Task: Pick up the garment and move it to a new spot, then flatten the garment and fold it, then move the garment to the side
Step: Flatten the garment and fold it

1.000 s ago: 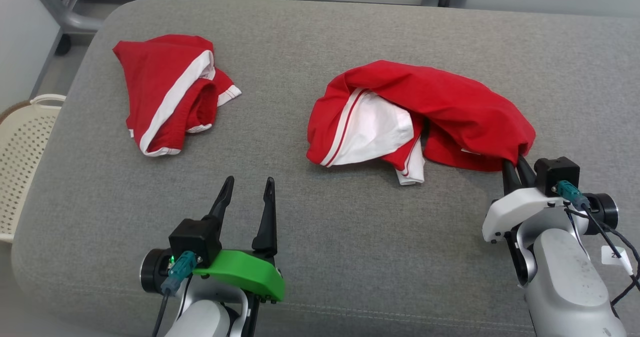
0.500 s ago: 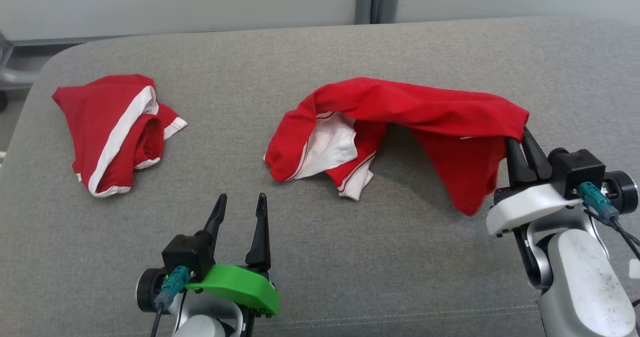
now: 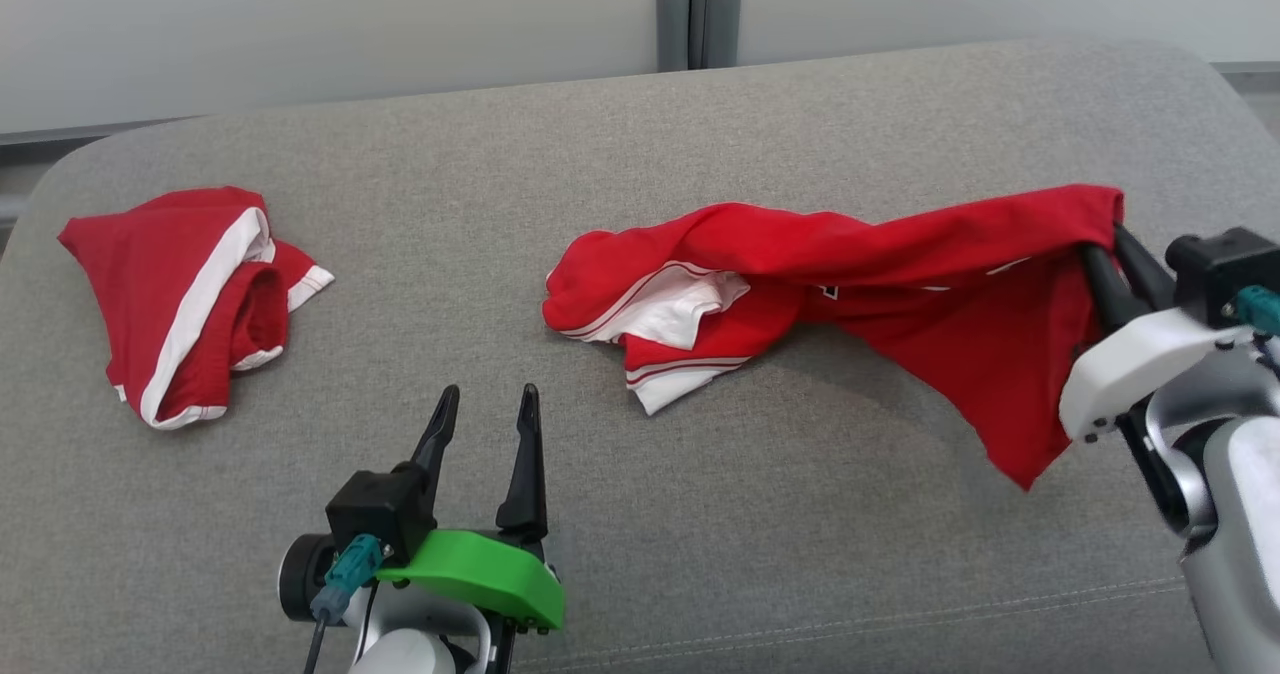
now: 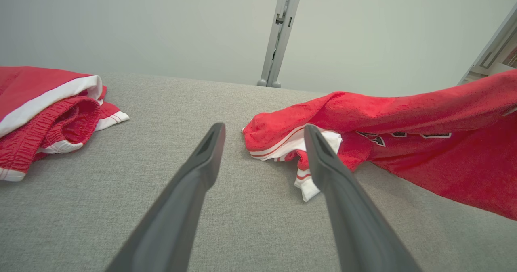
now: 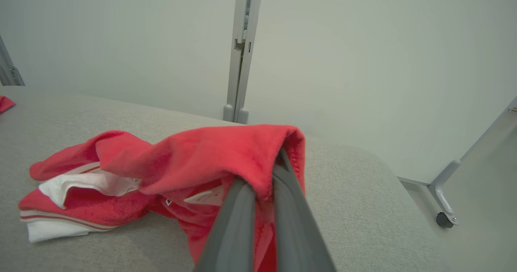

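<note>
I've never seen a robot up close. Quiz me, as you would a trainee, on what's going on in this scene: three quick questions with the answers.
1. True or false: the right jaws are shut on a corner of the red garment, lifting that end off the grey cushion.
2. The left jaws are: A) open and empty; B) shut and empty; C) shut on cloth.
3. Fill in: the crumpled shorts lie on the robot's ____ side of the lifted garment.

Key: 1 true; 2 A; 3 left.

Dark-edged white lettering [image 4: 398, 134] on the red garment [image 4: 408, 112] (creased, half hidden), none of it legible.
</note>
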### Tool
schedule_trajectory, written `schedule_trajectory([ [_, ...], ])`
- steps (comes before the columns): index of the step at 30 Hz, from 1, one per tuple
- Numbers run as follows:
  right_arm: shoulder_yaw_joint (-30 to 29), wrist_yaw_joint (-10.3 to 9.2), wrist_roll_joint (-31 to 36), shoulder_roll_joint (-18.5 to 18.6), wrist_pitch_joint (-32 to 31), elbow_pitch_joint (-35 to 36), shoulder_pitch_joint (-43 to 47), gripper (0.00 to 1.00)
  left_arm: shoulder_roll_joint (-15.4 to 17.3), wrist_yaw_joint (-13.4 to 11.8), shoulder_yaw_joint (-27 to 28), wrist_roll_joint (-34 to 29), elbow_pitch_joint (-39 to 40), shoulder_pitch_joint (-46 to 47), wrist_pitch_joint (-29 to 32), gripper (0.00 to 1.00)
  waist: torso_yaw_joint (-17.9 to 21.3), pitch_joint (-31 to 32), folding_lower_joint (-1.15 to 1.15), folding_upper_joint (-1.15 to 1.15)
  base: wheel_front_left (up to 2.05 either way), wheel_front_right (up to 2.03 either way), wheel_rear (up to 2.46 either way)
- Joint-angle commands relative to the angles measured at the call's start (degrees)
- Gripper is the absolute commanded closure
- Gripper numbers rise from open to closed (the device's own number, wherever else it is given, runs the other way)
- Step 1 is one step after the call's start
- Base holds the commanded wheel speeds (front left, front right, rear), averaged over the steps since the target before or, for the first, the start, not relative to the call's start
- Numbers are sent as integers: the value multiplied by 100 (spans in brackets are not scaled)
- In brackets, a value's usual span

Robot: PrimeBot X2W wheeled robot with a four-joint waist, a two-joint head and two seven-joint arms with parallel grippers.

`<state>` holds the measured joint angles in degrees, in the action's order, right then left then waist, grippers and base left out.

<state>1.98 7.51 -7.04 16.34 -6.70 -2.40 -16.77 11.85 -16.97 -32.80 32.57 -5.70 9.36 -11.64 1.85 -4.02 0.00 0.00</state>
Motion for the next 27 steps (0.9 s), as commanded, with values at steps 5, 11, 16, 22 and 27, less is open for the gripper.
schedule_trajectory([
  [5, -24, -4, -165, 490, -26, -1227, -914, 100, 8, 44, -42, -86, 6, 270, 31, 0, -503, -511, 0, 0, 0, 0, 0],
  [11, 19, -5, -254, 1000, -7, -2897, -1881, 100, -27, 135, -169, -174, -15, 543, 87, 0, -965, -952, 0, 0, 0, 0, 0],
  [16, 238, -5, -207, 1338, 234, -3854, -2688, 100, -69, 176, -267, -270, 9, 739, 117, 0, -1264, -1353, 0, 0, 0, 0, 0],
  [22, 315, -5, 21, 1404, 558, -4853, -3576, 0, -146, 225, -370, -322, -46, 934, 90, 0, -1443, -1668, 0, 0, 0, 0, 0],
  [27, 246, -6, 298, 1324, 772, -5394, -3955, 0, -208, 270, -459, -342, -114, 1018, 101, 0, -1424, -1708, 0, 0, 0, 0, 0],
])
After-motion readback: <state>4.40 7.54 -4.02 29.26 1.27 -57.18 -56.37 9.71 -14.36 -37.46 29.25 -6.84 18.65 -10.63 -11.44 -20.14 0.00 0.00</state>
